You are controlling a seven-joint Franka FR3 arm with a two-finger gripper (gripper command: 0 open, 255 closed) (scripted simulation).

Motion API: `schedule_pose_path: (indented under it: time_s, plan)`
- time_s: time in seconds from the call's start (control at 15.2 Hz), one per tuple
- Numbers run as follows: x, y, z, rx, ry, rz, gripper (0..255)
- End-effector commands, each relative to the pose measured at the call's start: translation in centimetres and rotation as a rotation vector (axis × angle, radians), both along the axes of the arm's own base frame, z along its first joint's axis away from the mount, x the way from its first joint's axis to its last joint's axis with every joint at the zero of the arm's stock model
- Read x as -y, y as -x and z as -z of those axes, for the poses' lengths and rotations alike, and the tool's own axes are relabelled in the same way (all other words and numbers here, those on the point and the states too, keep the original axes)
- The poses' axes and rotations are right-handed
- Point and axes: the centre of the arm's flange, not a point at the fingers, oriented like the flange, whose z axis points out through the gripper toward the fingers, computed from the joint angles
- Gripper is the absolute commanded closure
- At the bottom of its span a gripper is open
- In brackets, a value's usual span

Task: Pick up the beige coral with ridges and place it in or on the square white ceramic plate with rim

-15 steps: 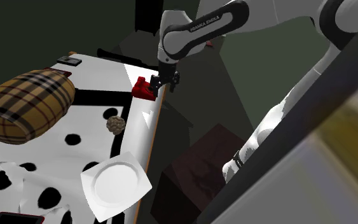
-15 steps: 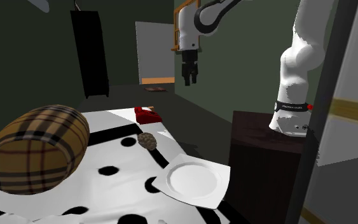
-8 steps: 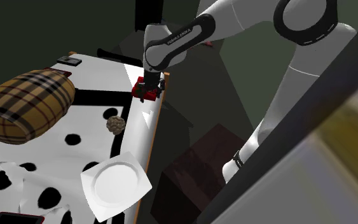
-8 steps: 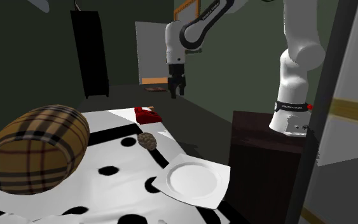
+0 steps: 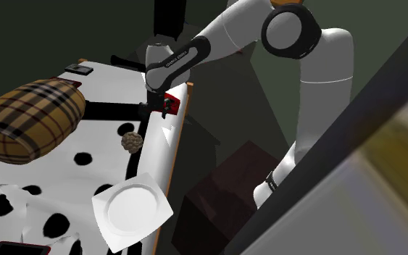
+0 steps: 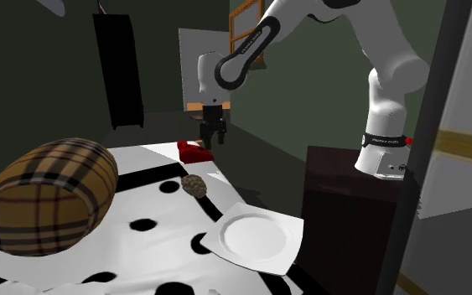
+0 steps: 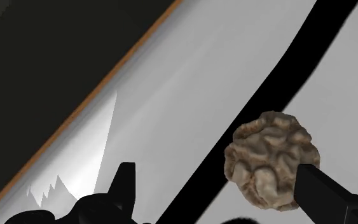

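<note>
The beige ridged coral (image 5: 130, 140) (image 6: 194, 184) lies on the white, black-spotted surface near its edge. The square white plate (image 5: 132, 210) (image 6: 255, 237) rests nearer the camera, overhanging that edge, with nothing on it. My black gripper (image 5: 157, 110) (image 6: 210, 135) hangs open a little above the surface, between the coral and a red object (image 5: 172, 98) (image 6: 193, 152). In the wrist view the coral (image 7: 271, 159) sits just ahead of the gripper (image 7: 225, 191), close to one fingertip (image 7: 323, 191), outside the fingers' grasp and untouched.
A large tan plaid cushion (image 5: 28, 119) (image 6: 45, 194) lies on the surface at the shoulder view's left. A small dark flat device (image 5: 79, 69) sits at the far corner. A dark box (image 6: 351, 209) stands beside the surface, under the arm.
The arm has swung toward the shoulder view's left and come down, from beyond the surface's edge to just above it near the red object. The fingers stay open. Coral and plate have not moved.
</note>
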Motion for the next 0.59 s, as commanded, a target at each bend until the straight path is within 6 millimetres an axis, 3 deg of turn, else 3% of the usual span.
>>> schedule_pose_path:
  time_s: [0.0,0.4,0.53]
  plan:
    - [-0.9,-2.0,1.7,0.002,-0.004,0.004,0]
    - [-2.8,-7.4,7.0,0.008,-0.014,0.016,0]
    - [-2.9,-7.6,7.7,0.008,-0.015,0.017,0]
